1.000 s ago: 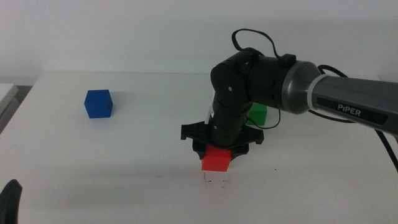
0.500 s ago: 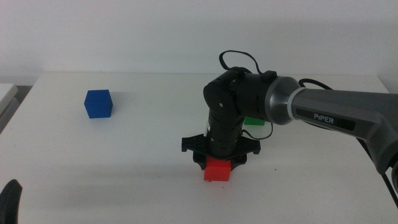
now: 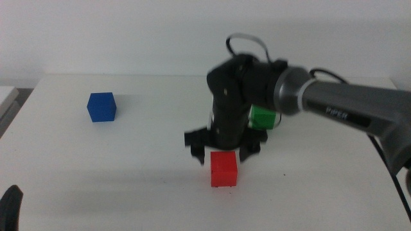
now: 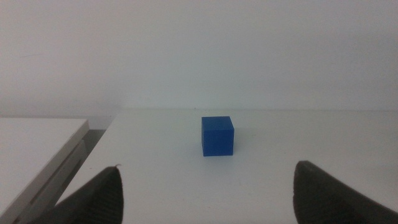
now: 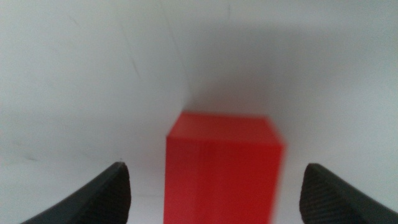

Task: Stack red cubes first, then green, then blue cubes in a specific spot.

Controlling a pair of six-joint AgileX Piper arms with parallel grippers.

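The red cube (image 3: 224,169) rests on the white table near the front centre, standing free. My right gripper (image 3: 221,150) hovers just above and behind it, open, blurred with motion. In the right wrist view the red cube (image 5: 221,167) lies between the wide-apart jaws of that gripper (image 5: 216,173), touching neither. The scribbled spot does not show; the cube covers where it was. The green cube (image 3: 262,118) sits behind the right arm, partly hidden. The blue cube (image 3: 101,106) stands at the far left, also seen as the blue cube (image 4: 217,135) ahead of my open left gripper (image 4: 206,169).
The left arm waits at the bottom left corner, only a dark tip (image 3: 9,206) showing. A lower white surface (image 4: 37,149) adjoins the table's left edge. The right arm's grey link (image 3: 347,112) spans the right side above the table.
The right gripper set the red cube down on the marked spot, opened, and has risen off it. The blue cube and the left arm have stayed put.
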